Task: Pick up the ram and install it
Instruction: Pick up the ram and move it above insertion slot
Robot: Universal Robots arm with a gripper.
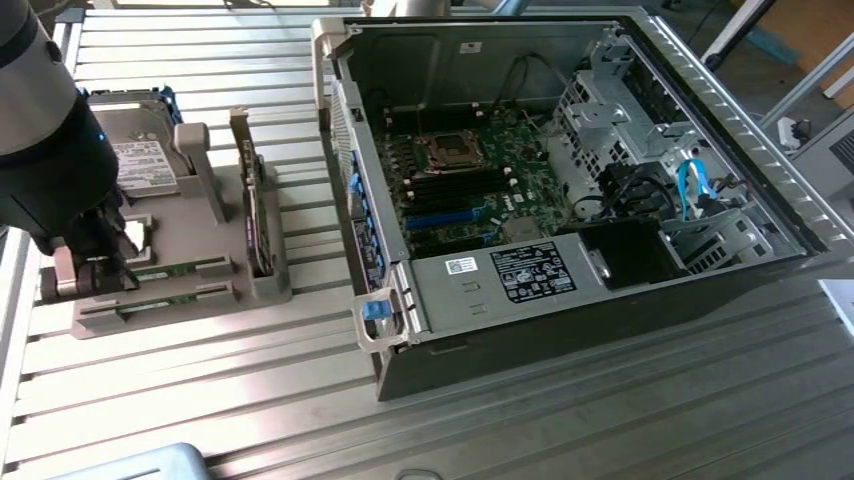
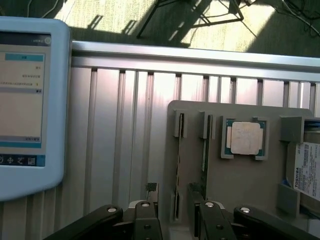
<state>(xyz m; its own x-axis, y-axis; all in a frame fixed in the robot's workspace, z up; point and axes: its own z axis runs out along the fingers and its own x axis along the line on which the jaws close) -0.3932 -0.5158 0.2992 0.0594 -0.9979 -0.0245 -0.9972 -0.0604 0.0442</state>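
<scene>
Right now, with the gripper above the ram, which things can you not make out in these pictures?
- Wrist view: the ram stands edge-on below the open gripper; its flat faces cannot be seen.
- Wrist view: the hard drive is cut off by the picture's edge.
- Exterior view: the arm hides the left edge of the holder.

Sunlight is being reflected off the ribbed, brushed-metal table [image 1: 601,400]; the holder [image 2: 240,185] is being shown as matt grey plastic, the processor [image 2: 245,138] as smooth metal, the ram [image 2: 178,160] as circuit board
</scene>
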